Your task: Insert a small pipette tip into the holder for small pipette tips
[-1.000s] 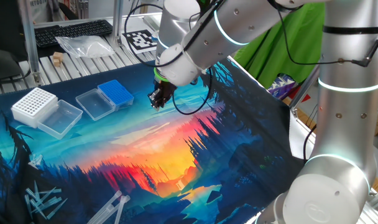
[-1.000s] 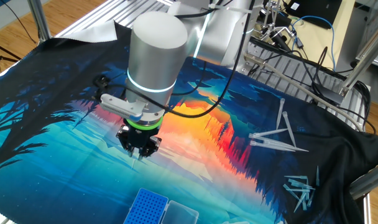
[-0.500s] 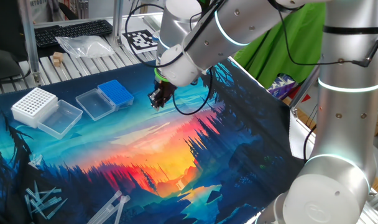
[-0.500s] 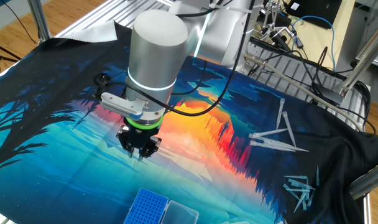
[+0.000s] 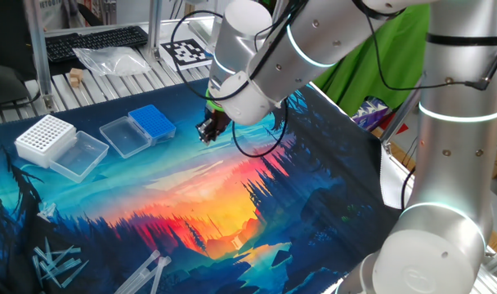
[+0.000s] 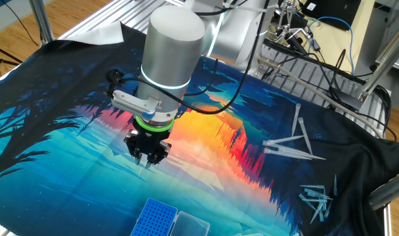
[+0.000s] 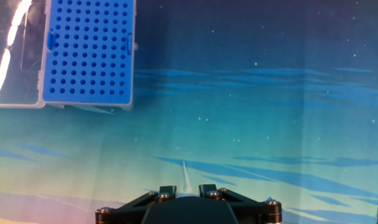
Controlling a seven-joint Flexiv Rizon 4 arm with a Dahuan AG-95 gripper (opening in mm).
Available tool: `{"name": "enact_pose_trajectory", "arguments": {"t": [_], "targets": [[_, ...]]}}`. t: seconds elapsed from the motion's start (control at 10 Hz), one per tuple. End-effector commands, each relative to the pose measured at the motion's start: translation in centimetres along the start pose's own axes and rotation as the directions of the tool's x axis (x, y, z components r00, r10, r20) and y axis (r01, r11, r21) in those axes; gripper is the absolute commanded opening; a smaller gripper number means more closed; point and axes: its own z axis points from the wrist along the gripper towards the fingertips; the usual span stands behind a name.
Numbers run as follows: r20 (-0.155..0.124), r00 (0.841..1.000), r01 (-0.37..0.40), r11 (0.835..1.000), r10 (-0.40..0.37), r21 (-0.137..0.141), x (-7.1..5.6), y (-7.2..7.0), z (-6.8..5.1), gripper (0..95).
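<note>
The gripper (image 6: 147,159) hangs low over the mat (image 6: 68,164), pointing almost straight down. Its jaws stand close together. In the hand view a thin pale tip (image 7: 184,176) sticks out from between them, so it looks like the gripper holds a small tip. In the two fixed views the tip is too thin to see well.

The blue rack (image 5: 151,122) sits on the mat near the gripper, off to one side. Its clear lid (image 5: 122,135) lies open flat beside it. In the hand view the rack (image 7: 89,51) is up in the corner, away from the tip. All the holes I can see look empty.

So the step in hand seems to be carrying the tip over to the rack. The tip is not over any hole yet.

Next, the gripper needs to slide across until the tip hangs right above one hole. Then it must go straight down, slowly. The holes are tiny, so a small miss could bend the tip or push the rack.
</note>
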Motion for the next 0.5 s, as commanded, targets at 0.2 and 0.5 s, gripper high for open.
{"name": "enact_pose_trajectory", "arguments": {"t": [0.2, 0.5], "targets": [[0.03, 1.0, -0.004, 1.0, 0.004, 0.007, -0.08, -0.05, 0.06, 19.0], [0.06, 0.998, -0.006, 1.0, 0.006, 0.013, -0.08, -0.06, 0.06, 19.0]]}}
